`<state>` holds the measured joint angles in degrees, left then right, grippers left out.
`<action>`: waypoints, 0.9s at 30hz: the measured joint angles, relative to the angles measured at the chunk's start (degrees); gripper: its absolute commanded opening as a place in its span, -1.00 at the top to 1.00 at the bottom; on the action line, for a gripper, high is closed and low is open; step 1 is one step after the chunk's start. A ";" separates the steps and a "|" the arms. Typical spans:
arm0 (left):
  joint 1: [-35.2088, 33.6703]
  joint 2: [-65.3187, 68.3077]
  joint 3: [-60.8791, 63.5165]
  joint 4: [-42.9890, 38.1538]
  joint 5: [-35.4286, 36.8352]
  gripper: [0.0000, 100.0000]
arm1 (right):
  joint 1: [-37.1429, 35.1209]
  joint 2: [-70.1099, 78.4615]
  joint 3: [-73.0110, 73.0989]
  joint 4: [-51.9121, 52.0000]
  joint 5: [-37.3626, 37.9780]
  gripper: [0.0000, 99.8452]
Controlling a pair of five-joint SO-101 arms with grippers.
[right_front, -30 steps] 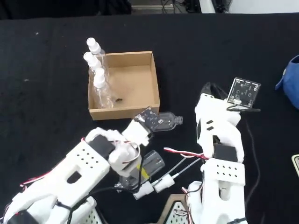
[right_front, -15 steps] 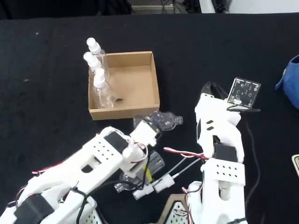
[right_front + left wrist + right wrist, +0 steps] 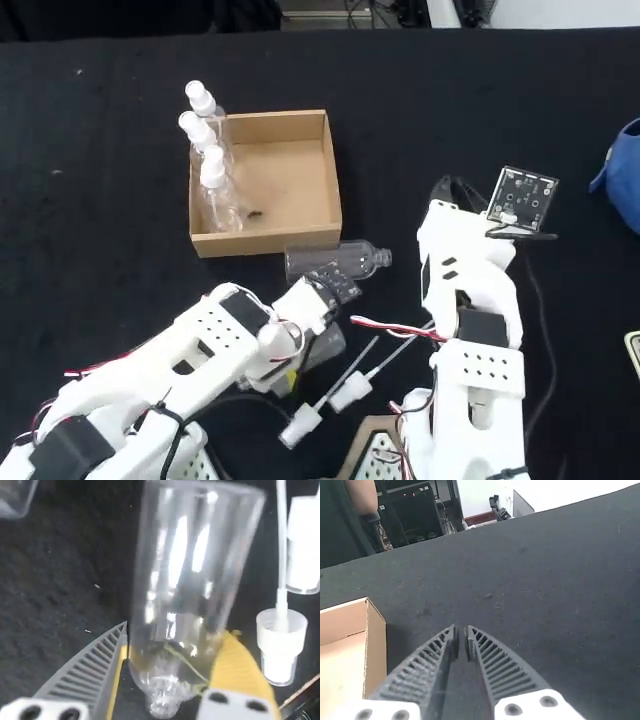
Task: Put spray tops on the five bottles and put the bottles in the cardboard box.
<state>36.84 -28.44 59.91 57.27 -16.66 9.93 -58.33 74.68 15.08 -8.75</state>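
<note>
You have a black table [image 3: 480, 100] with a plain brown cardboard box [image 3: 265, 240] on it, and the arms [image 3: 470, 300] are white with red and white wires [image 3: 395, 330]. Your left gripper [image 3: 175, 630] has one grey ribbed finger and one yellow finger, the clear bottle [image 3: 187, 580] is colourless, and the spray tops [image 3: 281, 645] are white. Your right gripper [image 3: 461, 635] has dark grey ribbed fingers on white bases, and the blue object [image 3: 622, 180] is plain blue.
</note>
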 measured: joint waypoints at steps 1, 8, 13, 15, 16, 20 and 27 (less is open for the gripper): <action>0.00 -0.18 0.00 0.00 0.09 0.93 | 0.00 0.00 0.00 0.00 0.00 0.97; 0.09 -3.96 -0.70 0.00 0.09 0.90 | 5.63 0.09 -2.64 0.00 0.00 0.97; 0.18 -4.57 -5.98 0.00 -3.87 0.90 | 16.97 0.00 -11.08 3.96 0.00 0.97; 0.18 -4.22 -8.79 0.00 -5.45 0.90 | 21.27 0.00 -14.24 8.09 1.49 0.97; 0.18 -3.52 -10.11 0.00 -6.07 0.90 | 23.12 0.00 -15.38 10.11 2.81 0.97; 2.02 2.64 -14.42 0.00 -8.97 0.80 | 25.85 0.00 -17.58 17.32 8.62 0.97; 4.75 17.41 -23.03 0.00 -9.85 0.48 | 26.20 0.00 -17.58 25.93 21.36 0.97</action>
<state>41.58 -11.03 36.88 57.27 -26.51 36.13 -58.33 57.10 41.01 12.62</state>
